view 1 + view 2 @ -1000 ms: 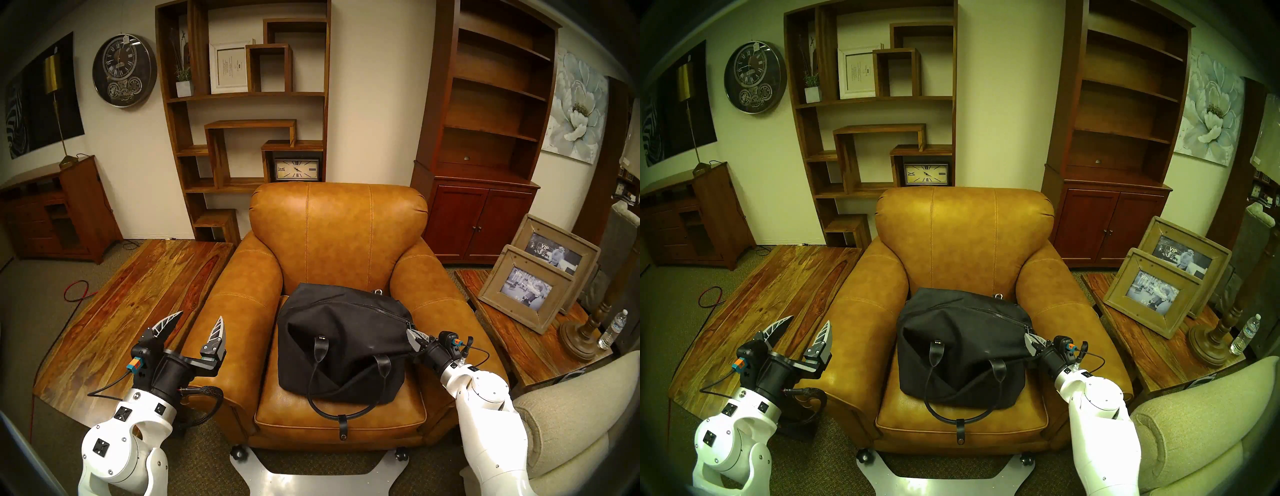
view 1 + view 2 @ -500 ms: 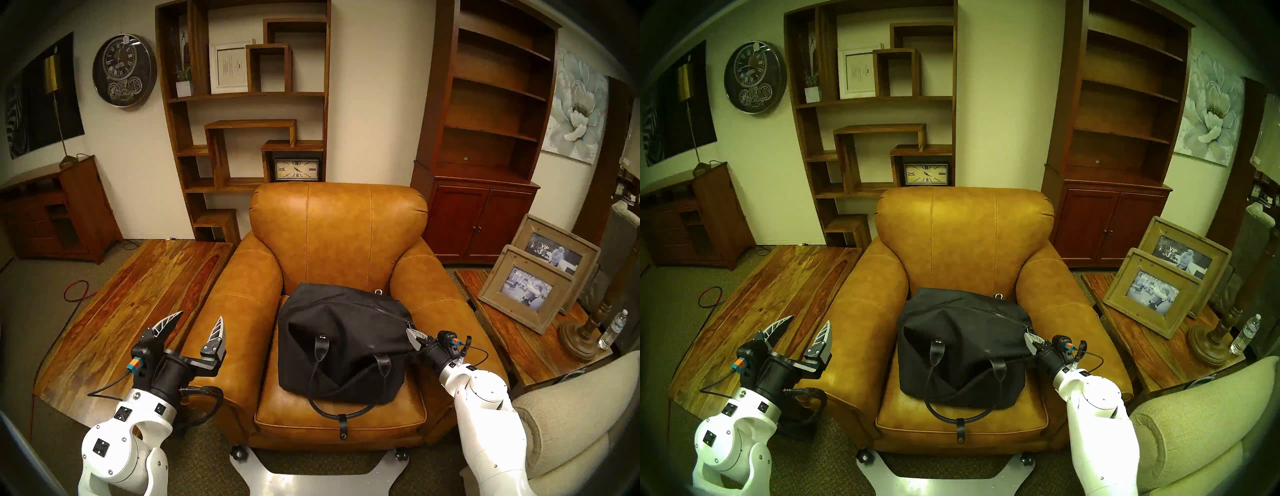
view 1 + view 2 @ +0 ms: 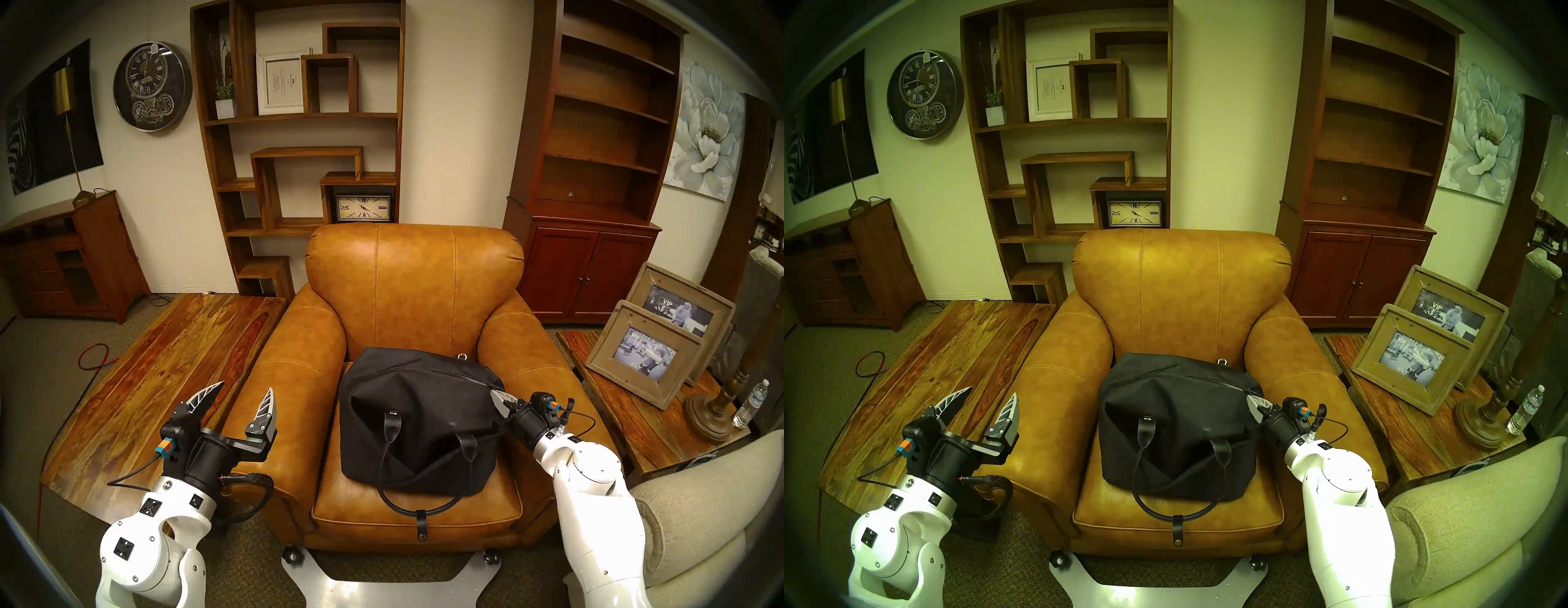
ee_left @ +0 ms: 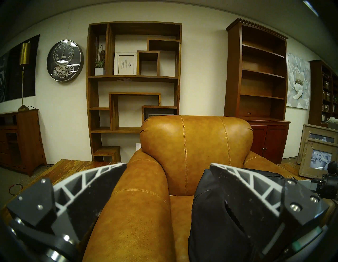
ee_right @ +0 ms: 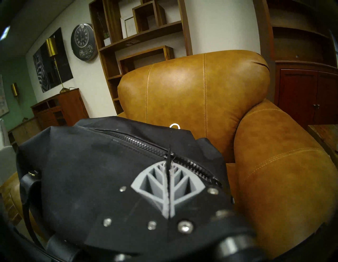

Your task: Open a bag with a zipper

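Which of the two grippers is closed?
The right gripper, shut on the black zipper pull atop the black canvas bag; the left gripper is spread open.

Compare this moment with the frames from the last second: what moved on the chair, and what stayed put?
The right gripper, shut on the zipper pull, slid toward the robot's left along the zipper, away from the bag's right end; teeth behind it look parted. The bag's right end shifted slightly with it. The left gripper stayed open over the armchair's arm; the handles did not move.

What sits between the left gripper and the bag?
The armchair's arm: in the head view it separates the open left gripper from the bag.
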Robot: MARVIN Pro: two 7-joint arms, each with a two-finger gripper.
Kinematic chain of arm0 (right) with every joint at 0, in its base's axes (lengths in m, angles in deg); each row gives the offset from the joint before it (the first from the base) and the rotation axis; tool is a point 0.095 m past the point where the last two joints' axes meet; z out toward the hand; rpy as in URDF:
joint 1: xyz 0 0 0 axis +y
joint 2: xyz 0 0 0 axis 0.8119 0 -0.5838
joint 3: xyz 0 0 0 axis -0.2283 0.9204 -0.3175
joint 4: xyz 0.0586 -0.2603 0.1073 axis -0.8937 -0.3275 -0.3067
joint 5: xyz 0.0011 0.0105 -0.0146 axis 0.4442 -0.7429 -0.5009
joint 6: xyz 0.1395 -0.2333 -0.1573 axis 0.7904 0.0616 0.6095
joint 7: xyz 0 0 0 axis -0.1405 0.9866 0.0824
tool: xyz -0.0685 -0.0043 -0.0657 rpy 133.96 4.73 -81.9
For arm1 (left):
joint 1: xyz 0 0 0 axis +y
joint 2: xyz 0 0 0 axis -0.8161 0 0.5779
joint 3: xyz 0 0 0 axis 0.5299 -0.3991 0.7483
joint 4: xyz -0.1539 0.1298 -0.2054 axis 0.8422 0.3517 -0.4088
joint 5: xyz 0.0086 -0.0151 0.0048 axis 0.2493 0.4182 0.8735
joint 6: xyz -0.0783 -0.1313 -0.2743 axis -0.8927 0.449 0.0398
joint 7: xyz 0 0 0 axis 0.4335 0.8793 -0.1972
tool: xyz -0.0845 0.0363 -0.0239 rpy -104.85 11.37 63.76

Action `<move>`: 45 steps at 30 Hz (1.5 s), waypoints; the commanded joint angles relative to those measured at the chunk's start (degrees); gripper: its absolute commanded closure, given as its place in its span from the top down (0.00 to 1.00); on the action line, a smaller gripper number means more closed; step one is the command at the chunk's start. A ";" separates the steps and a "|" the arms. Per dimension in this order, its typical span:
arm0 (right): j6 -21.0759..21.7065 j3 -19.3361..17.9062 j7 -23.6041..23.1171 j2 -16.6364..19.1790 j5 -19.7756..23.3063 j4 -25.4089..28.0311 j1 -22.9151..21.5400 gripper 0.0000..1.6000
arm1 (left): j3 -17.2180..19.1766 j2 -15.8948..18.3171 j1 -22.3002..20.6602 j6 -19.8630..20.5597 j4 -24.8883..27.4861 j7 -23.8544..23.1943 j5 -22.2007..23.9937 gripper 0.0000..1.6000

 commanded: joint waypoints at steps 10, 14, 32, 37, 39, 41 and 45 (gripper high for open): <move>5.62 6.37 6.26 -4.11 -6.29 7.51 -1.04 0.00 | -0.05 0.12 -0.09 -0.19 1.10 -0.11 -0.09 1.00; 5.82 7.54 8.66 -5.69 -7.47 9.02 -1.35 0.00 | -0.05 0.12 -0.10 -0.19 1.08 -0.12 -0.08 1.00; 5.85 22.84 22.33 -5.22 -10.84 18.41 6.99 0.00 | -0.05 0.12 -0.16 -0.21 0.99 -0.12 -0.05 1.00; 5.81 27.77 29.84 -3.27 -10.13 19.56 7.34 0.00 | -0.05 0.12 -0.12 -0.21 1.04 -0.12 -0.07 1.00; 6.05 29.47 32.12 -2.41 -9.52 19.68 6.82 0.00 | -0.05 0.12 -0.12 -0.20 1.05 -0.12 -0.07 1.00; 6.25 31.67 34.31 -1.52 -9.09 18.98 5.85 0.00 | -0.05 0.12 -0.11 -0.20 1.06 -0.12 -0.07 1.00; 6.21 35.43 37.79 -0.33 -7.48 17.24 3.40 0.00 | -0.05 0.12 -0.12 -0.20 1.05 -0.12 -0.07 1.00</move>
